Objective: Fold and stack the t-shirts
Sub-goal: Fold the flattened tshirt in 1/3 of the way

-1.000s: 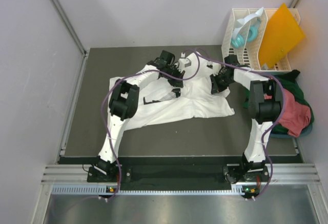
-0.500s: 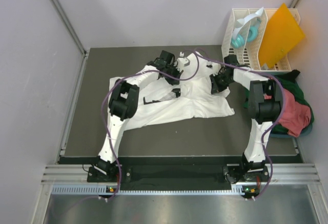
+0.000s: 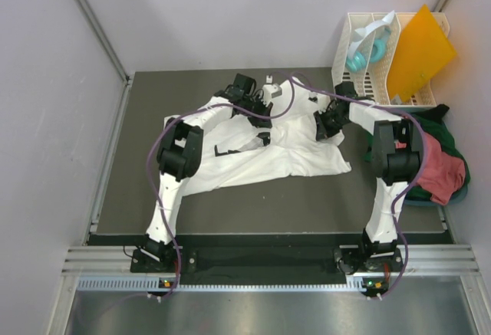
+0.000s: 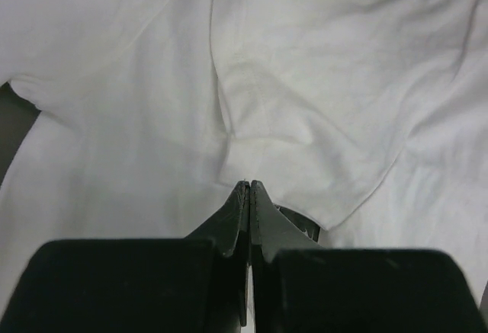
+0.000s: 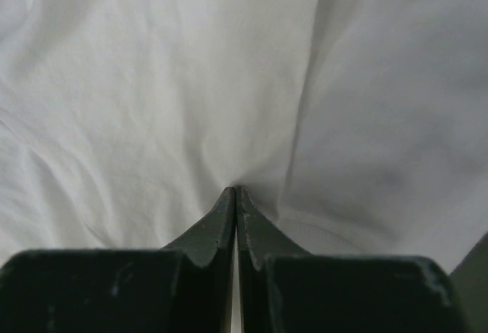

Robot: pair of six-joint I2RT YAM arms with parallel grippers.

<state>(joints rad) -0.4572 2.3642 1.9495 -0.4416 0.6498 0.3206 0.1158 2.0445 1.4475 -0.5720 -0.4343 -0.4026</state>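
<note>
Left hand [image 4: 249, 188] shut and empty just above the white shirt [image 3: 253, 159], right hand clenched on it — likely the spreading step; next, draw its edge taut, evenly.

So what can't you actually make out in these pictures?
- Top view: the large white cloth t-shirt is partly covered by both arms, so its full outline is hidden.
- Top view: the salmon-red and dark green shirts lie partly behind the right arm; their number is unclear.
- Wrist views: left gripper is shut and empty over white cloth, right gripper pinches it; close framing cuts off which part.
</note>
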